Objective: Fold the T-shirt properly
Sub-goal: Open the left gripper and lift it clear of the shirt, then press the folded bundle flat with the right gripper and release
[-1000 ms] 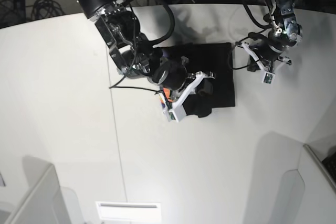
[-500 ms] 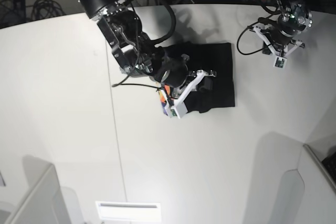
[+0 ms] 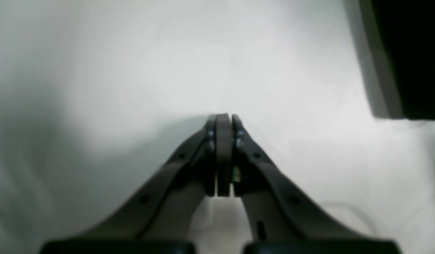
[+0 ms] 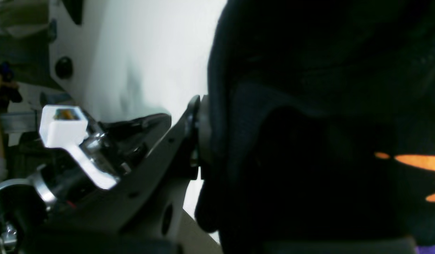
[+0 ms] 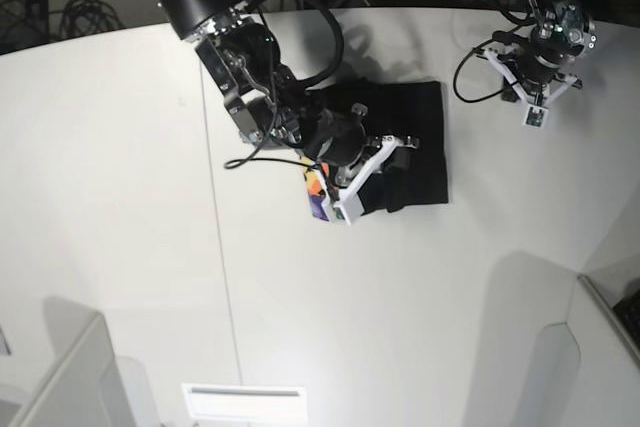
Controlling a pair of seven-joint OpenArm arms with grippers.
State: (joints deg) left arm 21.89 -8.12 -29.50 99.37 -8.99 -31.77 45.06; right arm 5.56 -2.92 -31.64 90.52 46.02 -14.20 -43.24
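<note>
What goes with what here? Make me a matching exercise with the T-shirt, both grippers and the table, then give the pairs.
Column 1:
1. T-shirt
2. left gripper
3. right gripper
4. table

Column 2:
A. white, bare under the empty jaws
B. shut on black cloth
C. shut on nothing, away from the cloth
D. black, folded, a bit of orange and purple print showing

Pairs: 1-D, 2-C, 3-B, 4-A

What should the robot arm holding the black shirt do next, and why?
Probably let go of the pinched fold now. The right end effector grips the T-shirt edge, and some colourful print shows at the near edge. The left end effector is shut, empty, away over the table.
</note>
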